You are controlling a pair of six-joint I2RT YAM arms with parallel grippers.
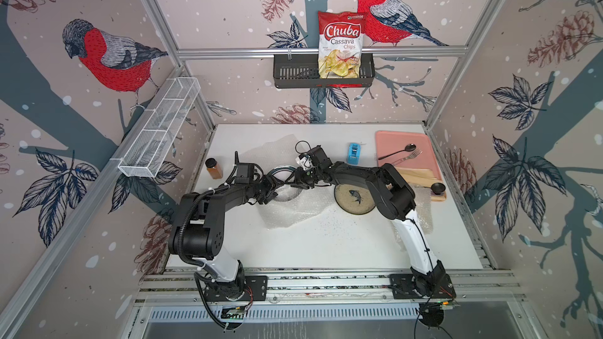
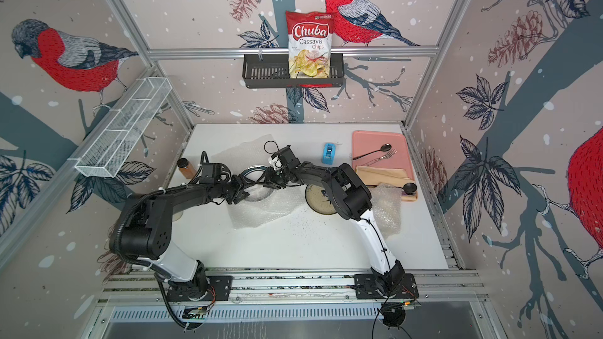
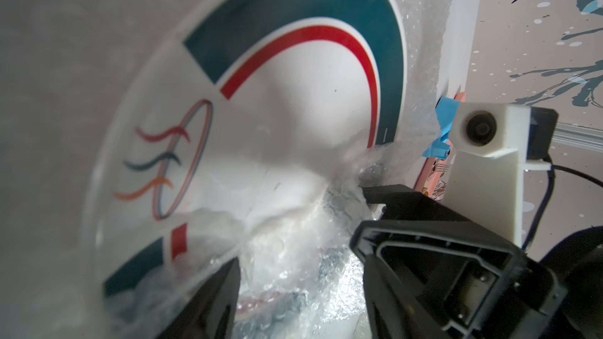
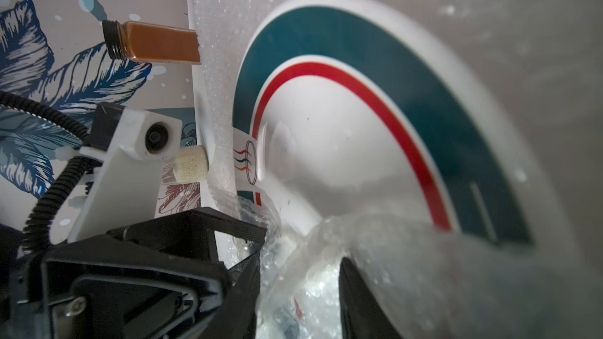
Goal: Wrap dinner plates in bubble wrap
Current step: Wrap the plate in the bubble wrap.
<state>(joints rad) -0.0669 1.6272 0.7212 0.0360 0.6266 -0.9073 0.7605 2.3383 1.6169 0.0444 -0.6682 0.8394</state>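
Both arms meet at the centre of both top views over the white-centred dinner plate (image 1: 283,168). It lies on a sheet of bubble wrap (image 1: 290,215) spread on the white table (image 1: 326,249). The left gripper (image 1: 271,192) and the right gripper (image 1: 298,183) are close together over the plate.

The left wrist view shows the plate's teal and red bands, with wrap bunched between the left gripper's fingers; I cannot tell whether they clamp it. In the right wrist view the right gripper's fingers (image 4: 244,288) stand apart, with wrap loose in the gap.

The fish plate (image 1: 354,197) lies right of centre, partly under the right arm, and a 2nd sheet (image 1: 422,210) shows just right of that arm. A pink tray (image 1: 391,138) sits at the table's upper right, with a blue tape dispenser (image 1: 353,153) left of it. An amber jar (image 1: 214,168) stands at the table's left edge.
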